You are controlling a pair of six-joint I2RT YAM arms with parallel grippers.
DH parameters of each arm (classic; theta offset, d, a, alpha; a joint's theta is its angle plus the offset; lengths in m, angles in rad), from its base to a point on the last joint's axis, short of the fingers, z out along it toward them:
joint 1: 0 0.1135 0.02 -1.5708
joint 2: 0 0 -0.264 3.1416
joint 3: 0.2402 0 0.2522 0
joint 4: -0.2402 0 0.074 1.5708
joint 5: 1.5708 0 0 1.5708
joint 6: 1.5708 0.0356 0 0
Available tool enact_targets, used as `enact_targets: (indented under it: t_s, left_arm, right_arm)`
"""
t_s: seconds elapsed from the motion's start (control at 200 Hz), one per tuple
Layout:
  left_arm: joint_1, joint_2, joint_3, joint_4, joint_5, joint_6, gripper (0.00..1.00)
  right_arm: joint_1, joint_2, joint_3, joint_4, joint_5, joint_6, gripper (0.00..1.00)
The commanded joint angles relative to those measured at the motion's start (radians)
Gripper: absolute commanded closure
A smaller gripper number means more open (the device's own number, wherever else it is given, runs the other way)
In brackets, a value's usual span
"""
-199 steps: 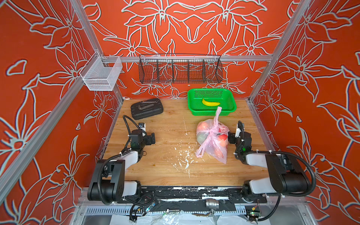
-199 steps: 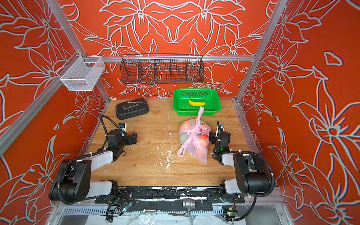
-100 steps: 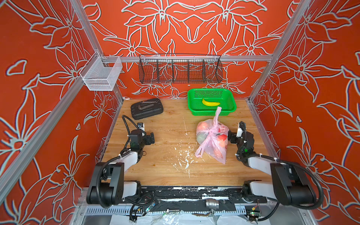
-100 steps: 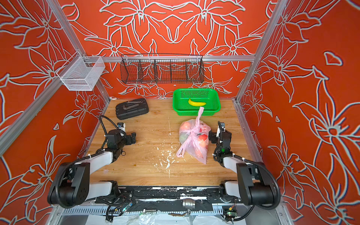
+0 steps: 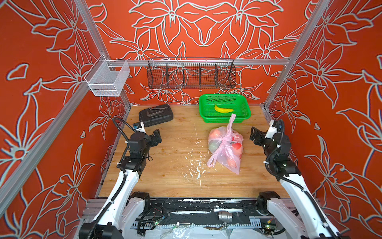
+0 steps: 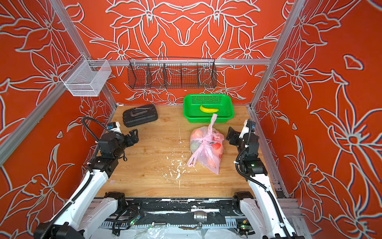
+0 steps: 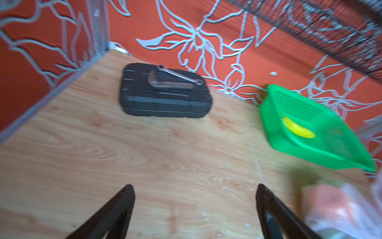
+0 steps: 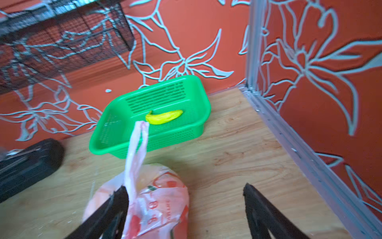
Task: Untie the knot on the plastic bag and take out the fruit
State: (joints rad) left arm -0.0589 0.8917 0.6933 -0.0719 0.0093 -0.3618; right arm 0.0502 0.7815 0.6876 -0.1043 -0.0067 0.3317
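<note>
2 end effectors have lifted, plastic bag unmoved

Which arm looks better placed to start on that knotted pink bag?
Probably the right: the right tool is open just beside the plastic bag and its knot; the left tool, also open, is farther off.

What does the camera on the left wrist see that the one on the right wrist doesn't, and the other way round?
Only the left wrist view shows the whole black tool case with a wrench lying on top. Only the right wrist view shows the plastic bag sharply, with its red print and one loop handle standing up. Both show the green basket holding the banana on the wooden table. The bag is only a blur at the edge of the left view, and the case is cut off in the right.
</note>
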Motion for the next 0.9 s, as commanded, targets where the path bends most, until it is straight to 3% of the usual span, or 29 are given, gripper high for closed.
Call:
enact_targets:
  t_s: [0.0, 0.155, 0.345, 0.701, 0.811, 0.896]
  left_arm:
    - [-0.109, 0.085, 0.147, -0.215, 0.158, -0.068, 0.13]
    - [-0.284, 0.241, 0.307, -0.311, 0.168, -0.049, 0.18]
    - [-0.437, 0.39, 0.393, -0.241, 0.171, -0.033, 0.22]
    - [-0.506, 0.577, 0.498, -0.259, 0.141, 0.006, 0.22]
    - [-0.51, 0.606, 0.511, -0.267, 0.185, 0.023, 0.21]
    - [-0.513, 0.635, 0.529, -0.278, 0.214, 0.027, 0.2]
  right_arm:
    - [0.01, 0.061, 0.061, -0.24, -0.305, 0.08, 0.17]
    - [0.076, 0.185, 0.158, -0.344, -0.387, 0.043, 0.22]
    - [0.223, 0.302, 0.218, -0.389, -0.275, -0.006, 0.25]
    - [0.369, 0.571, 0.307, -0.439, -0.084, -0.085, 0.25]
    - [0.375, 0.643, 0.327, -0.442, -0.104, -0.104, 0.52]
    - [0.375, 0.66, 0.325, -0.429, -0.115, -0.106, 0.82]
